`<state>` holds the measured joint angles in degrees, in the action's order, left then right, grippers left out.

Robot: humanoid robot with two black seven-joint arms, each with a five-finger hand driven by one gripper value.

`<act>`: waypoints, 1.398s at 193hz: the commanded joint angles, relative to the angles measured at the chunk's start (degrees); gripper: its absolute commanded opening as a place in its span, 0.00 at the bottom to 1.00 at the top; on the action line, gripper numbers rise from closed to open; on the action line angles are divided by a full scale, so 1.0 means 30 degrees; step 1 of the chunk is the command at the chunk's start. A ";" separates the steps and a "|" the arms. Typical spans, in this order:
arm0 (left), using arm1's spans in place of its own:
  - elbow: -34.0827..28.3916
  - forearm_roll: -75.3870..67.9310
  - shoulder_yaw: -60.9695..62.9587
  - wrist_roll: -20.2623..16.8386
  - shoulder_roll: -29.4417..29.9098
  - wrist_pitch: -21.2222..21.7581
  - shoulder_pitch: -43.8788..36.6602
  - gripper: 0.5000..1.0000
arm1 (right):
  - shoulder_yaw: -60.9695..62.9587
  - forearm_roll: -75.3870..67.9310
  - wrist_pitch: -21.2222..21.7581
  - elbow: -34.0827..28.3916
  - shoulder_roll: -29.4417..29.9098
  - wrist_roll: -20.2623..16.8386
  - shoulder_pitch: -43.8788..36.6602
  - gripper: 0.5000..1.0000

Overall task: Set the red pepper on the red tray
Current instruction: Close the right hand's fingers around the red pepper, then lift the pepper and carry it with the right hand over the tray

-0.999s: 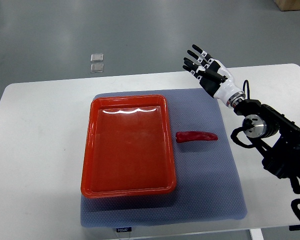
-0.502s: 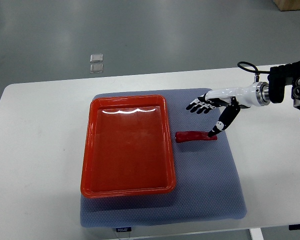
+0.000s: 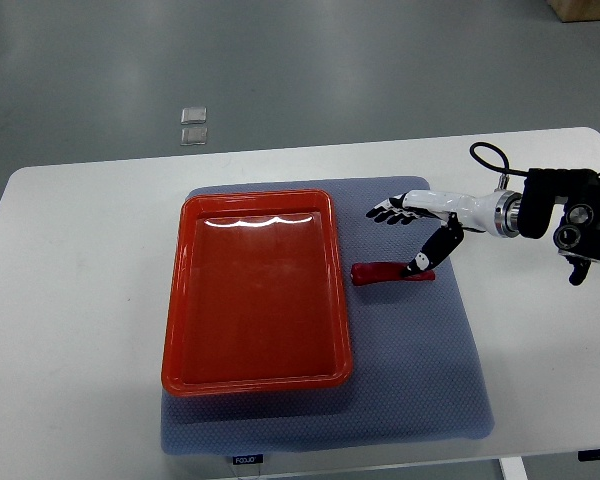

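The right hand (image 3: 412, 222) reaches in from the right edge with its fingers (image 3: 383, 212) spread wide and holding nothing, the thumb hanging down so that its tip sits at, or just over, the right end of the red pepper (image 3: 391, 272); whether it touches cannot be told from this steep view. The pepper lies just below the outstretched fingers, on the blue-grey mat (image 3: 410, 380), its long axis running left to right, roughly in line with the forearm, so a grasp would seem to call for the fingers to drop and close across its width. No left arm shows, so the right hand is the only one near. The red tray (image 3: 175, 300) stands just beside the pepper's left end, a narrow strip of mat between them; its raised right rim is the one thing to clear on the way over. Mat and tray rest on the white tabletop (image 3: 70, 300).
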<state>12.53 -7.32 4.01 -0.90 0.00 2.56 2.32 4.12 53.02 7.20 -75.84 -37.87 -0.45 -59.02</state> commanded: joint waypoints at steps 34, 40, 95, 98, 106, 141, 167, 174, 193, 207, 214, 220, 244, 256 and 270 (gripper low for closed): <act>0.0013 0.0007 -0.0018 0.0008 0.0000 -0.0003 -0.0011 1.00 | 0.0034 0.0053 -0.0876 0.0347 0.0818 0.0003 0.0865 0.80; -0.0016 0.0007 -0.0018 0.0008 0.0000 -0.0003 0.0018 1.00 | 0.0064 0.0053 -0.0964 0.0435 0.0993 0.0003 0.1011 0.80; -0.0016 0.0036 -0.0018 0.0008 0.0000 -0.0003 -0.0011 1.00 | 0.0093 0.0346 -0.1608 0.0699 0.1404 0.0266 0.1656 0.70; -0.0016 0.0007 -0.0018 0.0008 0.0000 -0.0003 -0.0011 1.00 | 0.0093 0.0375 -0.1579 0.0699 0.1404 0.0267 0.1656 0.69; -0.0016 0.0007 -0.0018 0.0008 0.0000 -0.0003 -0.0011 1.00 | 0.0093 0.0492 -0.1579 0.0757 0.1492 0.0267 0.1715 0.67; -0.0046 0.0007 -0.0018 0.0008 0.0000 -0.0003 -0.0011 1.00 | 0.0064 0.0961 -0.1579 0.1080 0.1873 0.0296 0.1979 0.61; -0.0104 0.0037 -0.0018 0.0008 0.0000 -0.0003 -0.0011 1.00 | 0.0034 0.1019 -0.1608 0.1402 0.2224 0.0296 0.2096 0.59; -0.0134 0.0037 -0.0018 0.0008 0.0000 -0.0003 -0.0011 1.00 | 0.0034 0.1078 -0.1608 0.1461 0.2254 0.0296 0.2154 0.58; -0.0134 0.0036 -0.0018 0.0008 0.0000 -0.0003 -0.0011 1.00 | 0.0034 0.1400 -0.1608 0.1577 0.2458 0.0296 0.2184 0.49; -0.0134 0.0007 -0.0018 0.0008 0.0000 -0.0003 -0.0011 1.00 | 0.0005 0.1693 -0.1608 0.1754 0.2605 0.0296 0.2242 0.31; -0.0133 0.0037 -0.0018 0.0008 0.0000 -0.0003 -0.0011 1.00 | 0.0005 0.1927 -0.1608 0.1812 0.2634 0.0296 0.2301 0.19; -0.0134 0.0036 -0.0018 0.0008 0.0000 -0.0003 -0.0011 1.00 | 0.0005 0.2074 -0.1608 0.1870 0.2663 0.0296 0.2301 0.13; -0.0163 0.0037 -0.0018 0.0008 0.0000 -0.0003 -0.0011 1.00 | -0.0024 0.2338 -0.1638 0.2047 0.2810 0.0296 0.2389 0.00; -0.0163 0.0037 -0.0048 0.0037 0.0000 -0.0003 -0.0011 1.00 | -0.0024 0.2338 -0.1637 0.2017 0.2664 0.0296 0.2389 0.00; -0.0163 0.0037 -0.0048 0.0008 0.0000 -0.0003 -0.0011 1.00 | 0.0034 0.2279 -0.1608 0.2017 0.2459 0.0296 0.2301 0.00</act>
<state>12.07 -7.21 3.92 -0.88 0.00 2.54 2.29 4.05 60.00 2.34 -69.80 -29.72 0.47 -51.86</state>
